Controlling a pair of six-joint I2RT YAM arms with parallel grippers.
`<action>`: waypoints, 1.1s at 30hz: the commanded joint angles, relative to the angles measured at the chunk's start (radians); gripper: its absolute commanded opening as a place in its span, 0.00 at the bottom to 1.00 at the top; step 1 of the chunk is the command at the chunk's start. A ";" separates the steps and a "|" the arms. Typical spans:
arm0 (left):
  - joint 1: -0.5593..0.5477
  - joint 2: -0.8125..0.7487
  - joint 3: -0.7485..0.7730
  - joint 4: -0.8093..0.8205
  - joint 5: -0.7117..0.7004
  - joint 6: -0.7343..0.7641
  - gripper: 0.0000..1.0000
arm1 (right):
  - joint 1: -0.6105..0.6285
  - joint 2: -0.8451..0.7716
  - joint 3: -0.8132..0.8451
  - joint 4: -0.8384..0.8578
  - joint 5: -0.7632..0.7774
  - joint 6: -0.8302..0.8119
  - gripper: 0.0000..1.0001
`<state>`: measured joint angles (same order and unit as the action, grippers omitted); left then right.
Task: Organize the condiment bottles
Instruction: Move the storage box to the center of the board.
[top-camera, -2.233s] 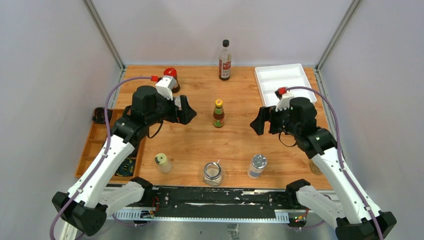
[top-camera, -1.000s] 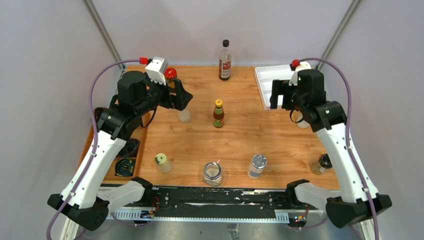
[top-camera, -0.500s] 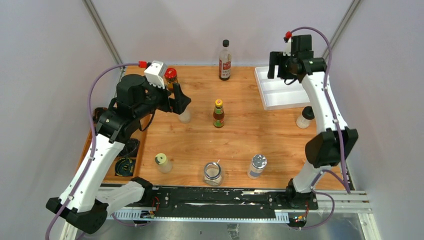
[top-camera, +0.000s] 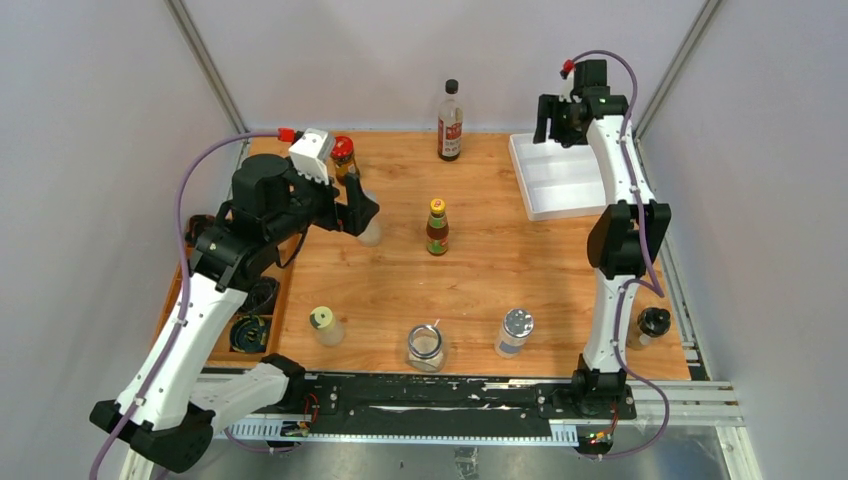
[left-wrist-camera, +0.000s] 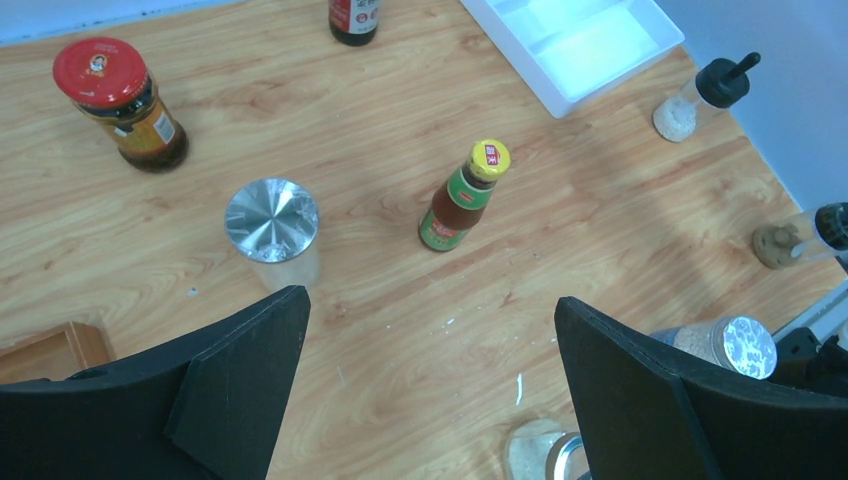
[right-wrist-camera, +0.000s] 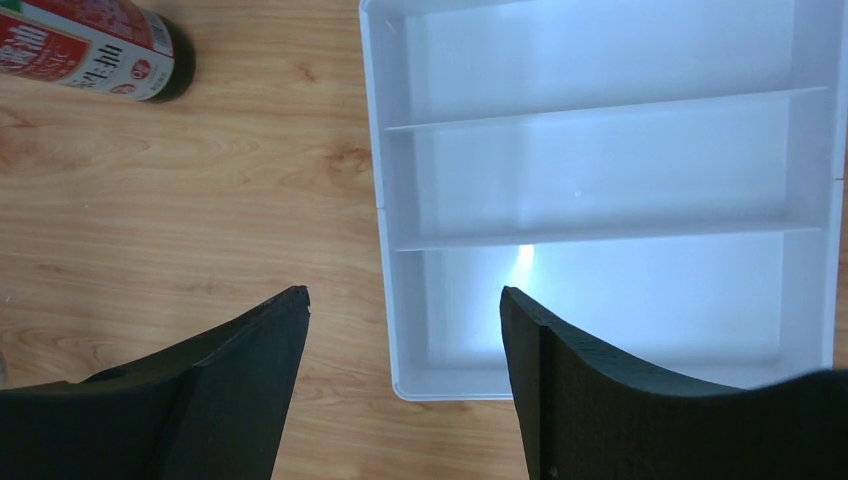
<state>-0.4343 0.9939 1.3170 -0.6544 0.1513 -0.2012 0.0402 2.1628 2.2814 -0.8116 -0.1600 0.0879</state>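
The left gripper (left-wrist-camera: 430, 300), jaws spread wide and empty, hovers near the far-left corner. The silver-capped jar (left-wrist-camera: 272, 225) stands just ahead of its left finger, off-centre, with the red-capped jar (left-wrist-camera: 120, 105) beyond. A sound grasp probably needs the jar centred between the fingers, then a descent below the cap. The yellow-capped bottle (left-wrist-camera: 465, 195) stands mid-table. The right gripper (right-wrist-camera: 405, 295), also wide open and empty, hangs over the white tray (right-wrist-camera: 600, 170) at the far-right corner.

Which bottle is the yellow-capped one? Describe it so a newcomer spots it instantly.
Start at the wooden table and go to its middle, in line with the tall red-labelled bottle at the far edge. A small sauce bottle stands there upright, apart from the others. It has a bright yellow cap, with green labels over reddish-brown contents.
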 joint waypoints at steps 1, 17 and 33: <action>-0.004 0.005 -0.007 -0.038 0.033 0.002 1.00 | -0.031 0.077 0.058 -0.026 -0.043 0.000 0.75; -0.004 0.044 -0.034 -0.021 0.048 0.026 1.00 | 0.009 0.190 0.051 0.001 -0.122 -0.083 0.67; -0.004 0.029 -0.064 -0.013 0.058 0.008 1.00 | 0.135 0.185 -0.101 0.123 0.085 -0.044 0.63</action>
<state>-0.4343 1.0382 1.2633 -0.6827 0.1871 -0.1917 0.1665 2.3592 2.2272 -0.7395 -0.1955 0.0280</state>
